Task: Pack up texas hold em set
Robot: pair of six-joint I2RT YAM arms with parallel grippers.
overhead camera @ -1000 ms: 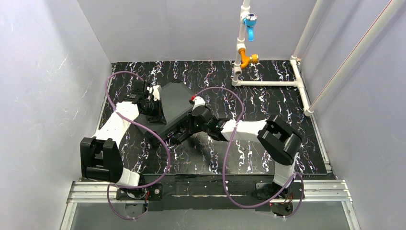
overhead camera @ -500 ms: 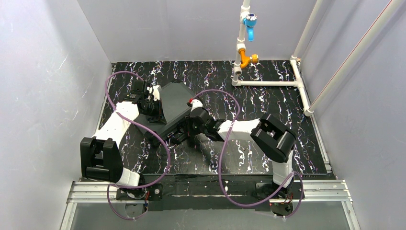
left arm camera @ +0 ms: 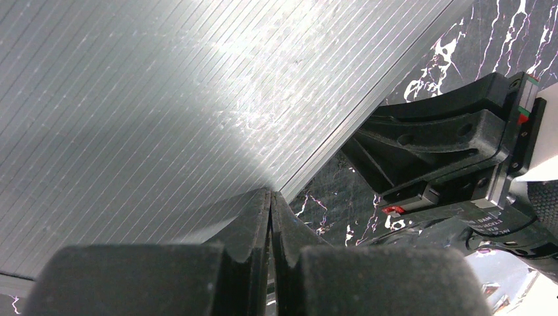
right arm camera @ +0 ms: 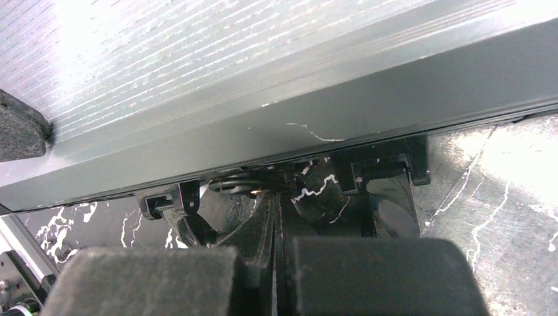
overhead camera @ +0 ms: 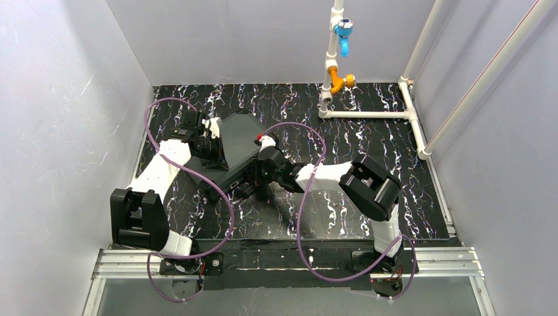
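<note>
A white pipe frame point(overhead camera: 368, 113) with a blue valve point(overhead camera: 342, 29) and an orange fitting point(overhead camera: 342, 81) stands at the far right of the black marbled surface point(overhead camera: 368, 191), well apart from everything else. Purple cables point(overhead camera: 224, 191) loop off both arms. One crosses just in front of the near left corner of the black hard case point(overhead camera: 238, 141), and the other arches beside its right side.

The case sits left of centre on the surface with its lid down. Its long axis runs roughly from far to near, skewed a little, and its ribbed top faces up and towards the right.

The left claw point(left arm camera: 270, 217) is closed on nothing, its tips against the ribbed lid at the case's near right edge. The right claw point(right arm camera: 276, 224) is also closed and empty. It sits low at the near right edge, just under the case's side wall, where black latch fittings point(right arm camera: 168, 197) hang down.
</note>
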